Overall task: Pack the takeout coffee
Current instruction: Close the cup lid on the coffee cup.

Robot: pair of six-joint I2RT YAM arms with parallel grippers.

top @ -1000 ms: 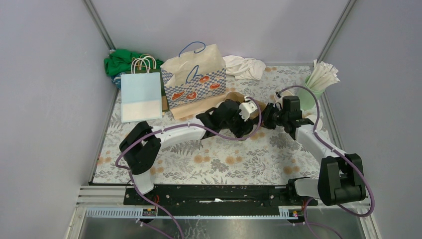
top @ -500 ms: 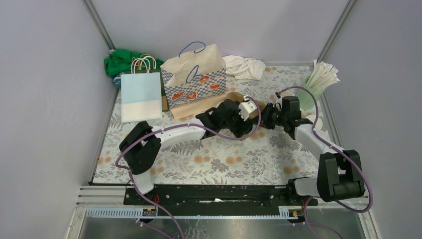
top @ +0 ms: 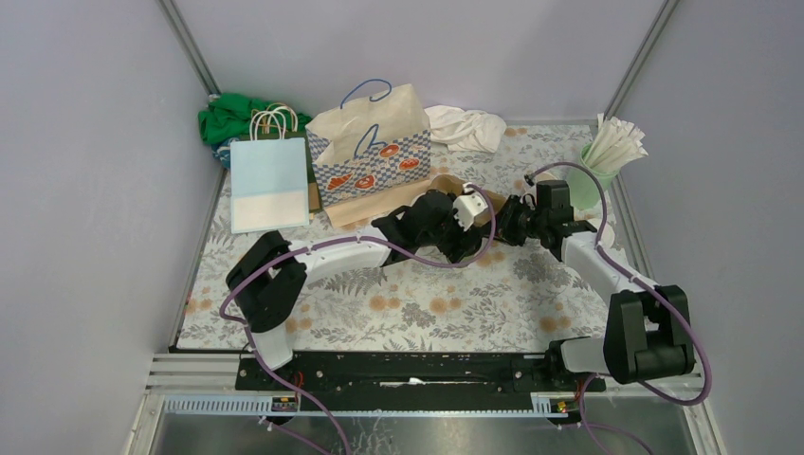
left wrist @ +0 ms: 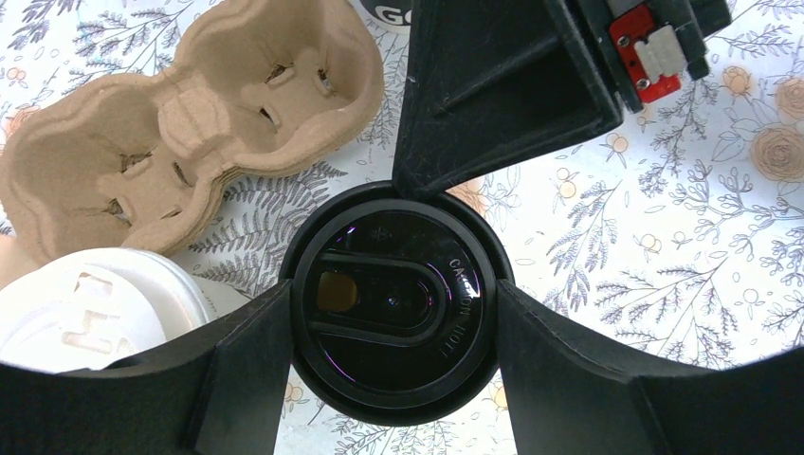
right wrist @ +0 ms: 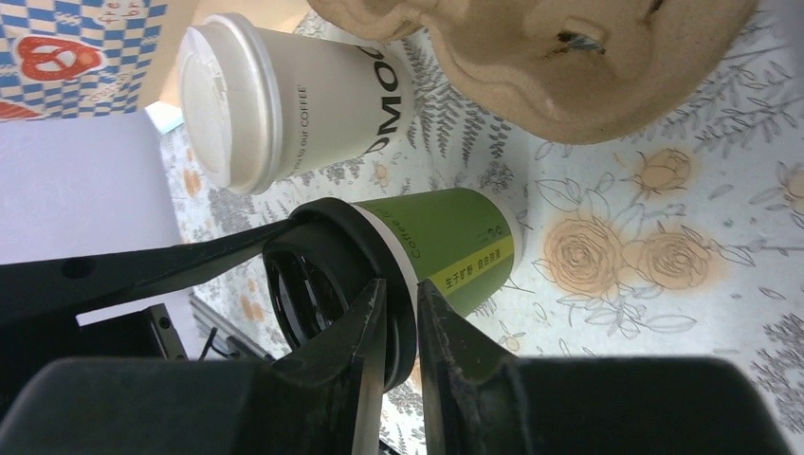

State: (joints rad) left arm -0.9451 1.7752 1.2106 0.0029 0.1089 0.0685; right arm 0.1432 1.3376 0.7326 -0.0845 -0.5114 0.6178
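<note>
A: Left gripper?
B: Clamped on the green cup from both sides, over the counter, near the carrier.
A: Right gripper?
B: Pinched on the black lid rim, lid on the cup. Looks like lid seating.
A: Tips?
B: Press evenly round the rim, keep the left hold firm, don't crush the paper or tip the cup.

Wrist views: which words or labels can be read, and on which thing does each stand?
"MO", next letter unclear: cream cup.
"COFFEE", ending a small line: same cup.
"Coffee": green cup; its yellow label is too small to read.
"CAUTION HOT": black lid.
"GO", cut by the frame: dark surface at the left wrist view's top.
Checked bag print: unreadable.
</note>
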